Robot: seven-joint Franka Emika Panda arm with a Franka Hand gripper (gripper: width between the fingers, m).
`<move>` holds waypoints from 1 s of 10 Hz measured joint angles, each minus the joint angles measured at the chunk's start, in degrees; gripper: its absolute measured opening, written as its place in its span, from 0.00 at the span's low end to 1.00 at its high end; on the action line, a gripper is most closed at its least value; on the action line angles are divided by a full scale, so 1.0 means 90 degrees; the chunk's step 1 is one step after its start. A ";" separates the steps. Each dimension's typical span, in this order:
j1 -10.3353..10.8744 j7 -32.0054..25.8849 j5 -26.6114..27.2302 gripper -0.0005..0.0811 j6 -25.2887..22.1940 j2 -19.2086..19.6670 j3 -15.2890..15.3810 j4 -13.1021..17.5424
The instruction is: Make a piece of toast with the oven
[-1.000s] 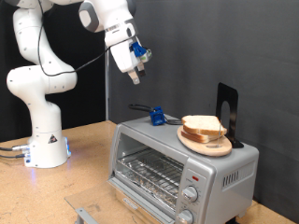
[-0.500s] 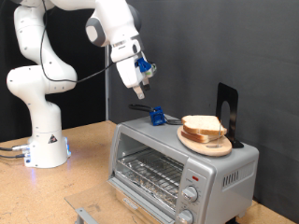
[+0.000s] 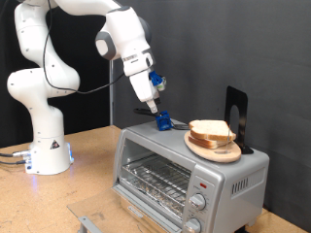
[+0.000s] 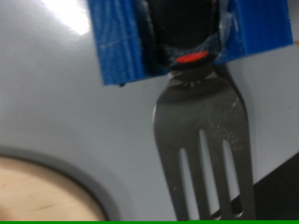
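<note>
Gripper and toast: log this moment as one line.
gripper: above fork on oven top | toast: on wooden plate atop oven | oven door: open

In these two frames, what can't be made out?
- The gripper: too small in the exterior view to tell open from shut; the wrist view shows no fingers.
- The fork: its tine tips run off the wrist picture's edge, and its handle is partly hidden by a blue block.
- The oven: cut off by the exterior view's bottom edge.
- The piece of toast: its underside is hidden by the wooden plate.
</note>
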 joint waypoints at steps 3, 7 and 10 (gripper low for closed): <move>0.0003 0.0011 0.0003 1.00 0.0263 0.0162 0.0130 -0.0104; 0.0004 0.0011 0.0066 1.00 0.0443 0.0386 0.0189 -0.0116; 0.0016 0.0006 0.0116 1.00 0.0536 0.0508 0.0252 -0.0115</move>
